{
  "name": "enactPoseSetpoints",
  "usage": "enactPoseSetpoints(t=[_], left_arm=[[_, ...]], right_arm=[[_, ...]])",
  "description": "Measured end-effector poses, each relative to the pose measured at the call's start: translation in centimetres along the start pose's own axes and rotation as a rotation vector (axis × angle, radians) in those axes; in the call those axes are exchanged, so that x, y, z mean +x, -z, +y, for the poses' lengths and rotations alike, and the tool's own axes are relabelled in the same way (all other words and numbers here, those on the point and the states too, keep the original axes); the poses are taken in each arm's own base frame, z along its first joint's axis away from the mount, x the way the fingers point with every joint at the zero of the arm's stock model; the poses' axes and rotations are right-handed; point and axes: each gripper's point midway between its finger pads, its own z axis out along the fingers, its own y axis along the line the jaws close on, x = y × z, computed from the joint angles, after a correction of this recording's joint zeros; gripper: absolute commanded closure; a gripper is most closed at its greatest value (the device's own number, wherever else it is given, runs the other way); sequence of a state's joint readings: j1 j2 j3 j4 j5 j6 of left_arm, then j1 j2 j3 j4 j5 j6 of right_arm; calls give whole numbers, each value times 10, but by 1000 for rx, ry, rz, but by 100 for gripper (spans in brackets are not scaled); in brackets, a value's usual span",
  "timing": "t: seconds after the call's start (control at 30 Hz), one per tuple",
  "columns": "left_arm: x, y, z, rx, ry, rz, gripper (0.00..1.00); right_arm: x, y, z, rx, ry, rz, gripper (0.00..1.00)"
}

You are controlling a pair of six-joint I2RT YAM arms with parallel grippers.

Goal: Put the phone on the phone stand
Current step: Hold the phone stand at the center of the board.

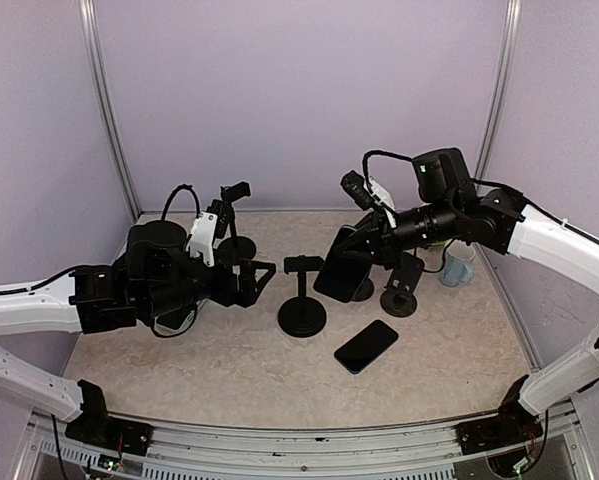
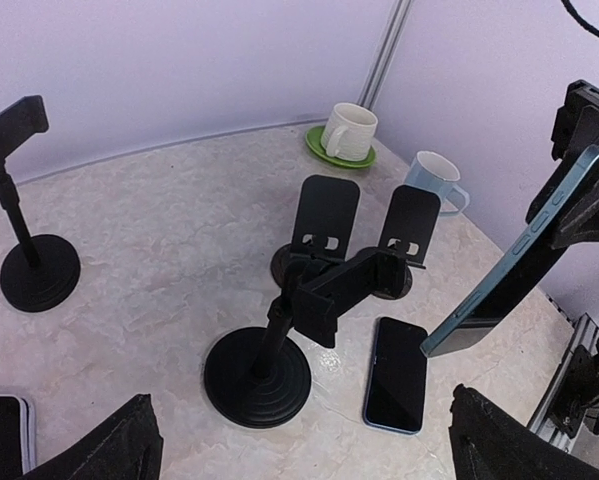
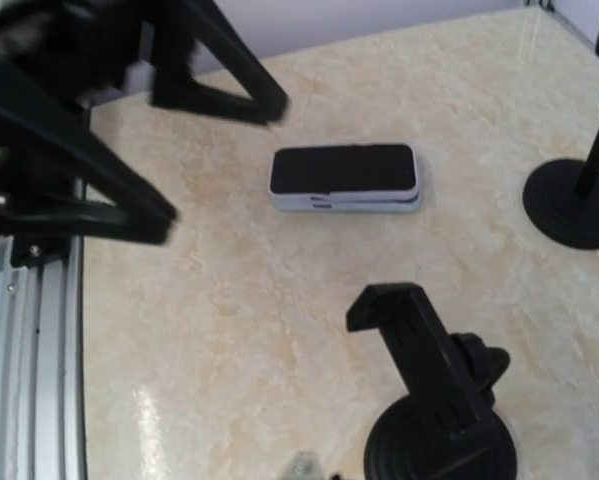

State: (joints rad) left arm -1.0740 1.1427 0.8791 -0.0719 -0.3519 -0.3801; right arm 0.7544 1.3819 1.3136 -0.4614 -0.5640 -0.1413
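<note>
Black glass first: nearest the arms, a spare phone lies flat on the marble-look table, a bit to the right of the round-based phone stand. Not the one that matters tbh. The phone for the job is up in the air and tilted, its lower end angled down toward the stand from the right, with the right gripper clamped on its upper part. The left gripper hangs spread wide on the other side of the stand, holding nothing.

So the step in hand looks like the approach to the stand's clamp head. To do it well, the right arm probably wants to line the phone's long edge up with that cradle before lowering. It should also come in slow so the base doesn't get shoved or tipped. Letting go only once the phone sits in the cradle seems smart. It's hard to tell from these views how wide the clamp is set, so that's the iffy part. The empty left gripper is handy for steadying the post if needed.

Farther back sit a pair of folding stands, then a pale cup. Both are worth steering clear of.
</note>
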Motion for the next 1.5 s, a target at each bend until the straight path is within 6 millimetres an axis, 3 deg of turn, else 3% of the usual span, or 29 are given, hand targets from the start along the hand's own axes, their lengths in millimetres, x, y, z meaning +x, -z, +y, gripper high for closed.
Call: enactPoseSetpoints(t=[0.3, 0.63, 1.0, 1.5], left_arm=[[14, -25, 1, 101, -17, 64, 6], [35, -57, 15, 147, 6, 147, 11], [29, -75, 10, 244, 36, 143, 23], [25, -82, 5, 287, 38, 141, 45]], right_arm=[[-1, 12, 7, -15, 8, -36, 100], [6, 22, 14, -9, 14, -53, 100], [1, 26, 16, -6, 26, -81, 100], [-1, 26, 17, -13, 20, -90, 100]])
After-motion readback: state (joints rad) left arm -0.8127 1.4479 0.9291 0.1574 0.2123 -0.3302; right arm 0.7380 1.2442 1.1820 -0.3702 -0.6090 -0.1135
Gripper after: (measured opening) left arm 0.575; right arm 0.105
